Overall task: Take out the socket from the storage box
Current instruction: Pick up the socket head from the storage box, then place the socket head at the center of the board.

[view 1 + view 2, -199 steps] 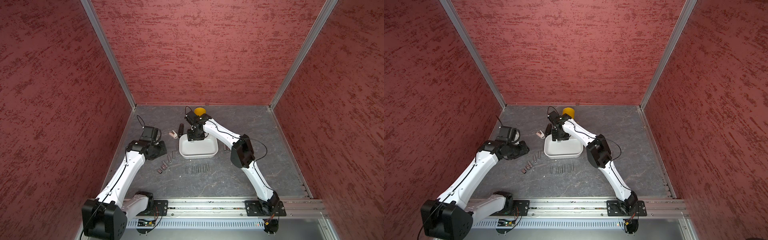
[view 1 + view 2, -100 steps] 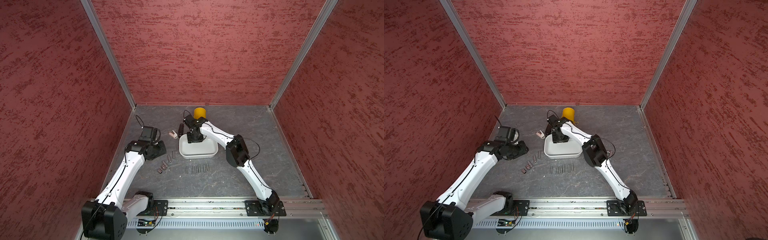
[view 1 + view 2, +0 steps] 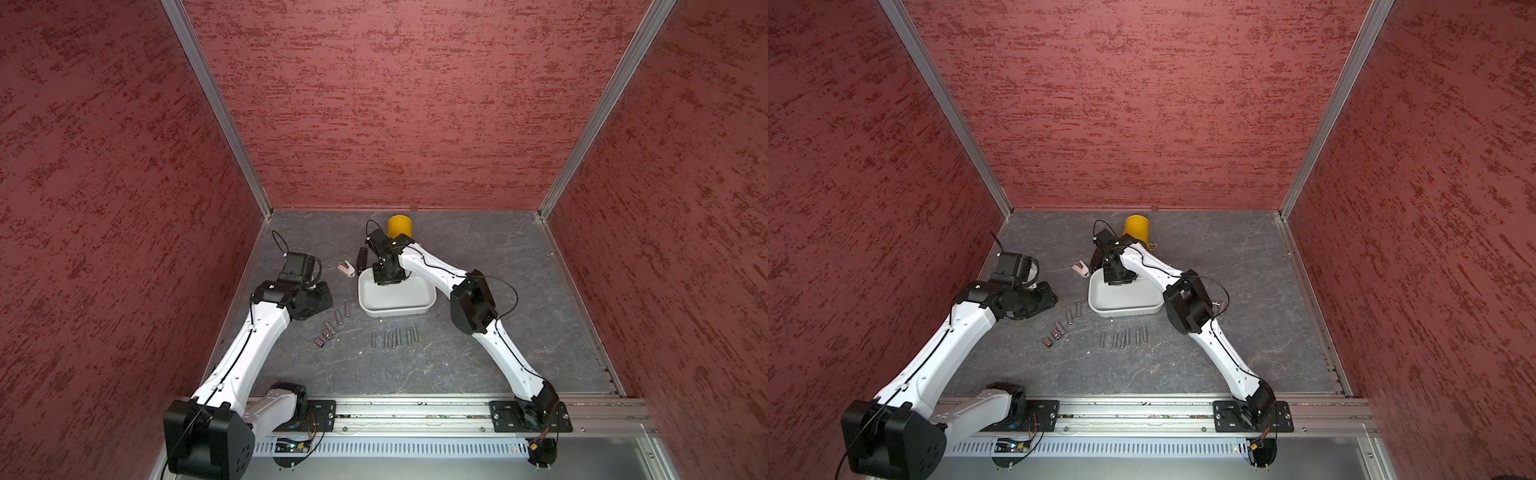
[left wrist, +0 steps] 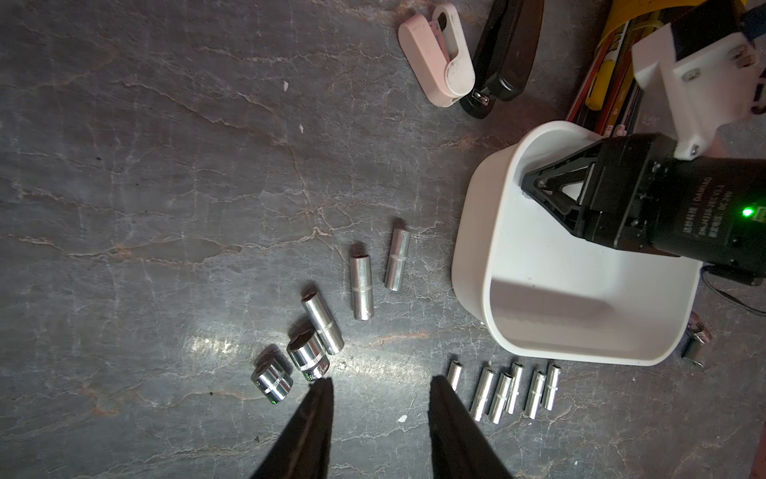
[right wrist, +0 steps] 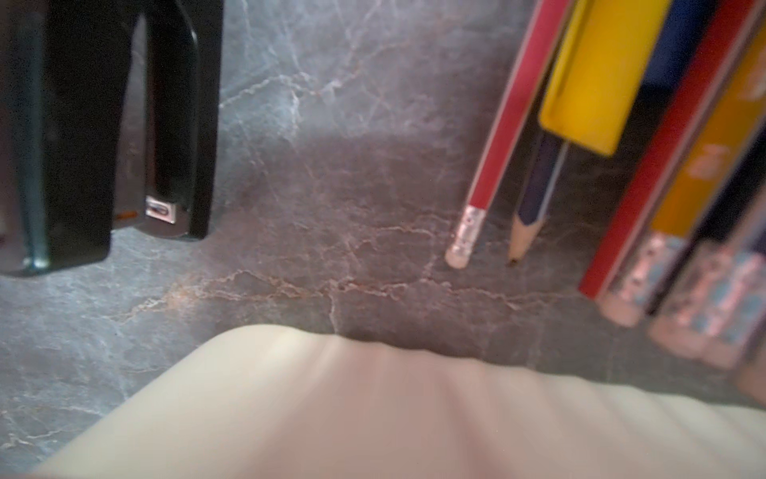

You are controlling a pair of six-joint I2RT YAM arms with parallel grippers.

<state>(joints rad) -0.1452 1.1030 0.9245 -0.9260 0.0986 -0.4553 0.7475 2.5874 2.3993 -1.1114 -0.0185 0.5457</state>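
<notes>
White storage box (image 4: pixel 470 249) around right gripper (image 4: pixel 527 186)

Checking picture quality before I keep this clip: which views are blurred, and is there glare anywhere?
Right wrist view: soft throughout, the storage box rim smeared in the foreground, pencils fuzzy. Left wrist view: sharp, with a glare patch on the table beside the sockets. Both top views: in focus, evenly lit, walls splayed by the wide lens, sockets tiny.
</notes>
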